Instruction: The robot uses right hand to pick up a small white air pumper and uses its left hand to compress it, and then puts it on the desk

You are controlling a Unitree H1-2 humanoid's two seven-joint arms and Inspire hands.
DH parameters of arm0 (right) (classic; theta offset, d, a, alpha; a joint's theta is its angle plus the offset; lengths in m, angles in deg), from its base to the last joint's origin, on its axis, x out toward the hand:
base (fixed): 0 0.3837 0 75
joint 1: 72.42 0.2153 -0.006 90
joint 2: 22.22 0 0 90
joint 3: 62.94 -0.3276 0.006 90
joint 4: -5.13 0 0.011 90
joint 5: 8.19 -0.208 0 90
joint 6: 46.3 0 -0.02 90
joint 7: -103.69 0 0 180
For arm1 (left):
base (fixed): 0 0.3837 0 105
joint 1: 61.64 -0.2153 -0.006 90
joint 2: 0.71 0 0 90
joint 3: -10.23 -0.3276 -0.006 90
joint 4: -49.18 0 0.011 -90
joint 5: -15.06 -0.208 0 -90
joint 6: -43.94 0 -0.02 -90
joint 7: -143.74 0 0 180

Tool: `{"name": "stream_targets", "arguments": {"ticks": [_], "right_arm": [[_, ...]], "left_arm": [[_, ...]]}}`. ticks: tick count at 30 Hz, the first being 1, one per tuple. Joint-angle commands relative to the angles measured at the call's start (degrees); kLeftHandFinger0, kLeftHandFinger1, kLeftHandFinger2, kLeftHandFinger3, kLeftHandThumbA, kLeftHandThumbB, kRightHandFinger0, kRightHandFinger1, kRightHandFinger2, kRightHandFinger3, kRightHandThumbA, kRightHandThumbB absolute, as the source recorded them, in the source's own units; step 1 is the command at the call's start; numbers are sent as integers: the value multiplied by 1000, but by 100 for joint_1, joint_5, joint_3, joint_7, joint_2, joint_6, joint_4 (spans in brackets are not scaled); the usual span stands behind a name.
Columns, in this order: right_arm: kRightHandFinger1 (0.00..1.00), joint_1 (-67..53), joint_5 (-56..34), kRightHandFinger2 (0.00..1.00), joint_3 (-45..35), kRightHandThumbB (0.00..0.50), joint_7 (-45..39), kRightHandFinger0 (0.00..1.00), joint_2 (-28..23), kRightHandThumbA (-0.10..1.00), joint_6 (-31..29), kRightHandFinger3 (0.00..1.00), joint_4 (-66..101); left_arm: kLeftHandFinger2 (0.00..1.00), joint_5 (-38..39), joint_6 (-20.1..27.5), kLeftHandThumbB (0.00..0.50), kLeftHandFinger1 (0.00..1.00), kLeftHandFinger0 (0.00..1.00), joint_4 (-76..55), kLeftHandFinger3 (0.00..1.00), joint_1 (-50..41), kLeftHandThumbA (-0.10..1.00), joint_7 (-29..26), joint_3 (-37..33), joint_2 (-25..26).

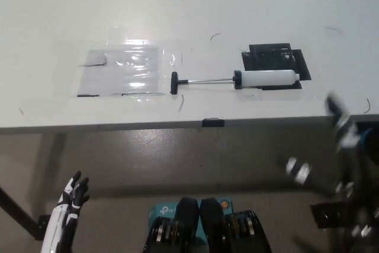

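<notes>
A: Where's the pump?

B: Upper right of center on the desk, lying flat. White barrel at right partly on a black patch, rod fully out, black T-handle at left. Probably staged extended so the compress step has travel.

A: Hands?

B: Neither touches it. Left hand at lower left, below the desk edge, empty, fingers apart. Right hand at right edge, motion-blurred, can't tell its state.

A: Surface?

B: Plain white, a few dark scuffs. Clear plastic sheet left of the handle, glare on it. Grey floor below the front edge.
</notes>
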Motion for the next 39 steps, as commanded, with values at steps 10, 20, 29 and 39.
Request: {"name": "stream_targets", "arguments": {"ticks": [10, 20, 29, 39], "right_arm": [[1000, 3728, -323, 1000, 1054, 348, -2911, 1000, -1836, 928, 2736, 1000, -1663], [1000, 5336, 153, 1000, 1682, 411, -3408, 1000, -1628, 926, 2862, 1000, -4358], [1000, 6214, 644, 1000, 2401, 412, -3317, 1000, -1252, 1000, 2365, 1000, -6279], [1000, 6361, 797, 1000, 2410, 488, -3179, 1000, -1076, 1000, 2304, 1000, -7127]], "left_arm": [[1000, -112, 443, 0, 1000, 1000, -112, 1000, 17, 861, -51, 44, 66], [1000, -291, 534, 5, 1000, 1000, -55, 1000, -6, 896, -98, 19, 94], [1000, -556, 435, 17, 1000, 1000, -67, 1000, 60, 794, -218, 40, 48], [1000, -572, 385, 29, 1000, 1000, -92, 1000, 69, 668, -169, 43, 4]]}}
